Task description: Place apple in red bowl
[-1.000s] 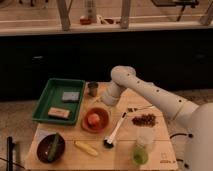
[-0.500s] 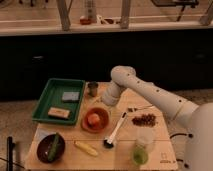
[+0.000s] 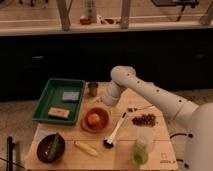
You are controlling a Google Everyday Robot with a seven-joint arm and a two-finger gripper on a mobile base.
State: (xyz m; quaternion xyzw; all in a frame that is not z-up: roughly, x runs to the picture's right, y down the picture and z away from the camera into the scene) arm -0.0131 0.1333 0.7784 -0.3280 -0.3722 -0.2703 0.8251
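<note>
The apple (image 3: 94, 119) is a small orange-red fruit lying inside the shallow red bowl (image 3: 103, 123) near the middle of the wooden table. My gripper (image 3: 106, 101) hangs at the end of the white arm, just above and behind the bowl's far right rim, apart from the apple.
A green tray (image 3: 46, 100) with a blue sponge and a tan block stands at the left. A metal cup (image 3: 93, 88) is behind the bowl. A dark bowl (image 3: 50, 148) with a green item, a yellow corn-like item (image 3: 86, 148), a black-and-white ladle (image 3: 115, 131), brown snacks (image 3: 144, 119) and a green-filled cup (image 3: 140, 154) lie around.
</note>
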